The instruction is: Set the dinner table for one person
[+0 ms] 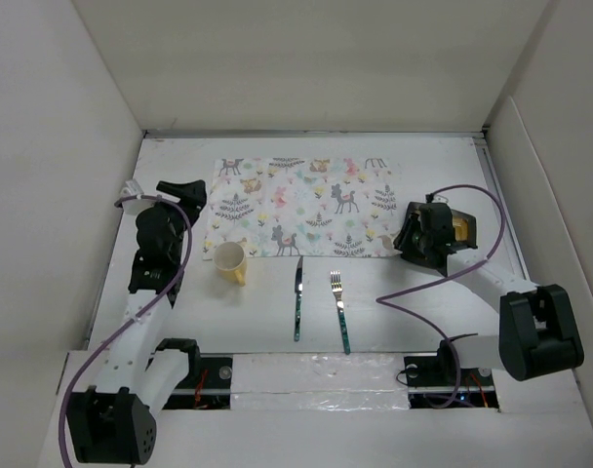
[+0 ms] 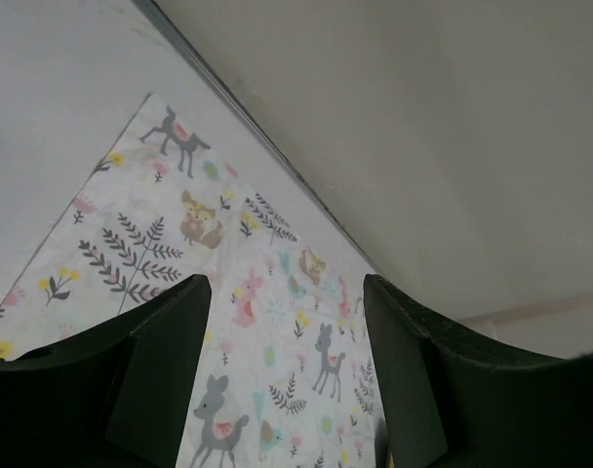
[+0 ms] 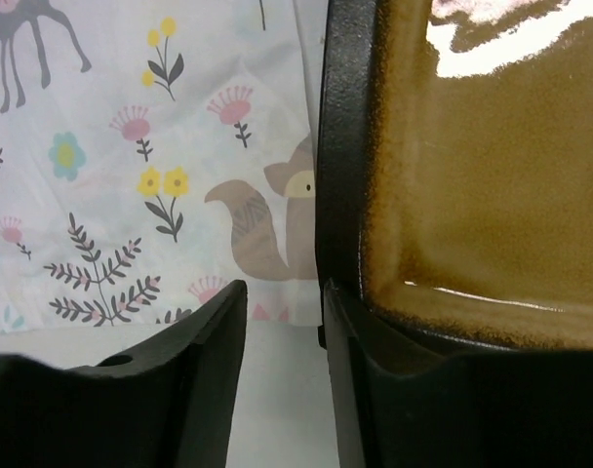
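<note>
Black jaws of the right gripper (image 3: 284, 288) stand slightly apart with only white desk (image 1: 253, 317) showing in the gap. Its right finger lies along the dark straight rim of a brown-glazed plate (image 3: 472, 175); I cannot tell whether it touches. The plate lies flat on the desk just off the right edge of the deer-print placemat (image 3: 131, 146), so it would have to go to the robot's left to land on the mat, and the right arm is much the nearer. Its visible part holds nothing.

The left gripper (image 2: 287, 283) hangs near the mat's far left corner, jaws spread wide and empty.

Near the mat's front edge stands a yellow mug (image 1: 230, 263), apparently empty. A knife (image 1: 298, 297) and fork (image 1: 339, 310) lie side by side, apart, handles toward the arms.
</note>
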Robot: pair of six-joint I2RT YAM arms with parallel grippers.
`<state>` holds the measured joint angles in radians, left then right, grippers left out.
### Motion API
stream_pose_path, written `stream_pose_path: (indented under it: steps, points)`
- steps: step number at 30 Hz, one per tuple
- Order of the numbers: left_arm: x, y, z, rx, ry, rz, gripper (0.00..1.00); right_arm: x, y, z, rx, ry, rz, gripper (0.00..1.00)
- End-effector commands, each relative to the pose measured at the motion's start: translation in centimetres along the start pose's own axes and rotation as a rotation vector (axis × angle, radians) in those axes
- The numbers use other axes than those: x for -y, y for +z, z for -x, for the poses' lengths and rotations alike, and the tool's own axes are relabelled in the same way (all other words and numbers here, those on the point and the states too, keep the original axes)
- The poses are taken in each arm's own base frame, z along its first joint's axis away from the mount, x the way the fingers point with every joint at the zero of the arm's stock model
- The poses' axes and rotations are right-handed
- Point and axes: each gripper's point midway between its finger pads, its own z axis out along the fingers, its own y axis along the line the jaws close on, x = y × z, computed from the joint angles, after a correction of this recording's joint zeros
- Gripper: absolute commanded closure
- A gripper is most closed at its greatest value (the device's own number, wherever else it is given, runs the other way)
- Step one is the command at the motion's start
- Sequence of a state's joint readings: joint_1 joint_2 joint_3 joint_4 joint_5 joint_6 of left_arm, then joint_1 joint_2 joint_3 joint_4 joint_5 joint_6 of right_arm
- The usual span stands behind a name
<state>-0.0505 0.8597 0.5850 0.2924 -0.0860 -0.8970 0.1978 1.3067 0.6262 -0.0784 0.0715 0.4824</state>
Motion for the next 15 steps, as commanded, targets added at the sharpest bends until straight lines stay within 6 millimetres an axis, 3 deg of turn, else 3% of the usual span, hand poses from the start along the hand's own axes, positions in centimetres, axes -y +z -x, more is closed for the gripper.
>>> stream_pose_path:
  steps: [1,4,6,7,8,9,10,11,12,13,15]
  points:
    - [3.9,-1.8,2.0,0.02,0.033,-0.124,0.4,-0.8,-1.1,3.3,0.075,-0.015,-0.008,0.55]
    - [5.2,-2.7,1.8,-0.011,0.076,-0.182,0.4,-0.8,-2.1,5.0,0.125,-0.001,-0.02,0.55]
    - [6.5,-3.5,1.2,-0.065,0.11,-0.241,0.41,-0.3,-3.2,6.8,0.189,0.041,-0.036,0.61]
    - [6.8,-3.9,0.9,-0.084,0.139,-0.266,0.43,0.4,-3.7,7.4,0.224,0.062,-0.06,0.67]
    - [7.4,-4.3,0.5,-0.109,0.156,-0.295,0.46,2.3,-4.0,7.9,0.251,0.113,-0.104,0.93]
    - [8.0,-5.2,-0.4,-0.165,0.18,-0.349,0.51,3.2,-4.9,9.0,0.303,0.15,-0.11,1.0]
    - [8.4,-6.2,-1.6,-0.228,0.233,-0.407,0.62,5.5,-5.7,9.8,0.347,0.208,-0.142,1.0]
    - [8.7,-6.4,-1.3,-0.214,0.26,-0.42,0.72,5.2,-5.6,9.7,0.34,0.211,-0.126,1.0]
    - [9.0,-7.5,-2.4,-0.283,0.288,-0.469,0.83,7.6,-6.2,10.1,0.369,0.263,-0.168,1.0]
    - [9.4,-8.4,-2.7,-0.3,0.314,-0.508,0.98,8.6,-6.4,10.2,0.381,0.288,-0.181,1.0]
    - [9.4,-9.7,-4.4,-0.359,0.405,-0.526,1.0,11.9,-7.1,10.5,0.413,0.371,-0.243,1.0]
